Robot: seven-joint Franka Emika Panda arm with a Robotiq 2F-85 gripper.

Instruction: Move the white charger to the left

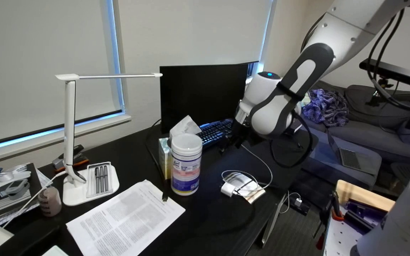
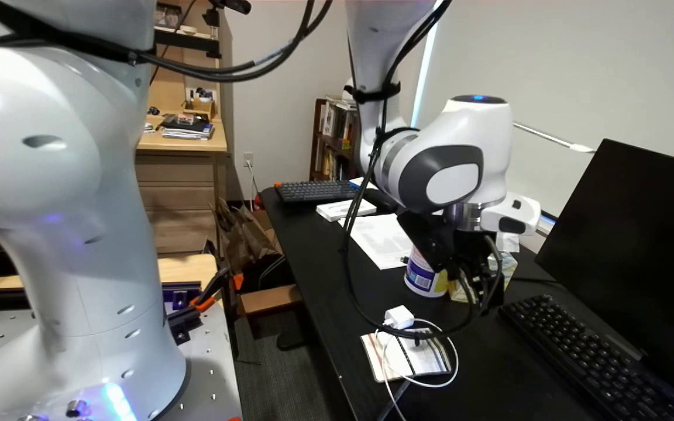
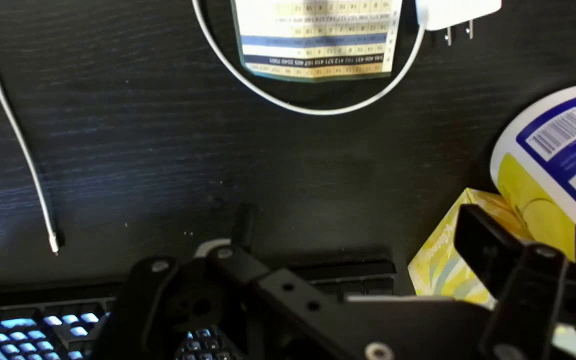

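Note:
The white charger (image 1: 227,189) is a small block lying on the black desk beside a printed card. It also shows in an exterior view (image 2: 399,317), with its thin white cord (image 2: 456,362) looped over the card. In the wrist view the charger (image 3: 460,11) is at the top edge, cut off, with two prongs showing; the cord's free end lies at the left. My gripper (image 3: 357,227) is open, its fingers wide apart with nothing between them. It hangs above the desk near the keyboard, apart from the charger. In an exterior view the gripper (image 1: 230,142) is dark and partly hidden.
A wipes tub (image 1: 186,167) and a tissue box (image 3: 448,260) stand close to the gripper. The keyboard (image 2: 571,345) and monitor (image 1: 203,96) are behind it. Papers (image 1: 126,220) and a white desk lamp (image 1: 70,135) stand farther along. The printed card (image 2: 395,358) lies near the desk edge.

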